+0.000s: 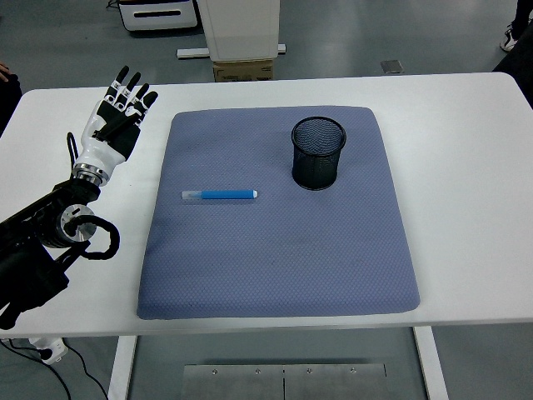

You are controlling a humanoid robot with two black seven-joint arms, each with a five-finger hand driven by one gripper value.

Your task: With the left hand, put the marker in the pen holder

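The left hand [117, 117] is raised over the left part of the white desk [466, 150], palm side showing, its fingers [133, 87] spread apart and pointing toward the far edge; they hold nothing. Its black arm comes in from the lower left corner of the picture, with a loop of black cable near the wrist. The hand is beside the left edge of the grey-blue mat [275, 258] and not over it.

The marker [220, 195] lies flat on the mat, in its left half, lengthwise from left to right, with a blue body and a pale, see-through cap end toward the left. It is well apart from the fingers: it lies to their right and nearer the desk's near edge, with the mat's left border between hand and marker. Nothing touches it.

The pen holder [317, 153], a black mesh cup, stands upright on the mat's far part, right of the middle. It is to the right of the marker and farther back, apart from it, and still farther from the hand.

Past the desk's far edge a grey floor shows, with a cardboard box [244, 70] under white equipment
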